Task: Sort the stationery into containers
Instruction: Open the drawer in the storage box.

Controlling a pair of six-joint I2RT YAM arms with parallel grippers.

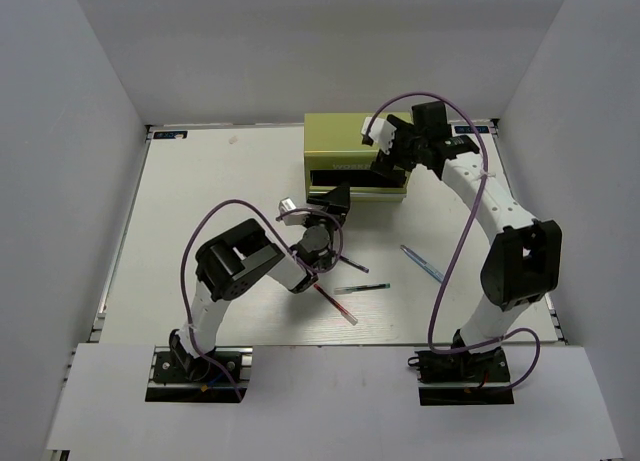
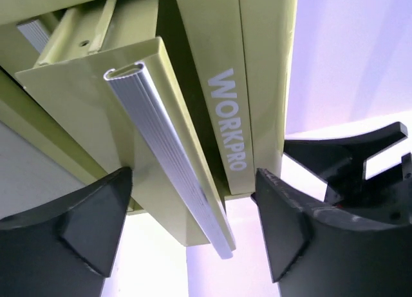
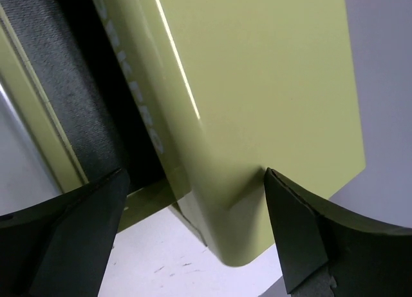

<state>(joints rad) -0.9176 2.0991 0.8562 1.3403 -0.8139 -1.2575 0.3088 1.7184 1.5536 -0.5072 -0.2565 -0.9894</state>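
The olive-green box cabinet (image 1: pixel 345 141) stands at the back middle, with a front drawer (image 1: pixel 355 184) pulled out. My left gripper (image 1: pixel 332 198) is open at the drawer's left front end. In the left wrist view the drawer's silver handle (image 2: pixel 164 155) runs between the spread fingers (image 2: pixel 77 226), untouched. My right gripper (image 1: pixel 393 153) is open and straddles the cabinet's right front corner (image 3: pixel 257 116); its right finger (image 3: pixel 302 232) touches the cabinet wall. A red pen (image 1: pixel 335 306), a green pen (image 1: pixel 362 289), a light blue pen (image 1: pixel 422 263) and a dark pen (image 1: pixel 350 265) lie on the table.
The white table (image 1: pixel 200 211) is walled in white on three sides. The left arm's body (image 1: pixel 240 261) hangs over the pens' left side. Purple cables (image 1: pixel 450 231) loop above both arms.
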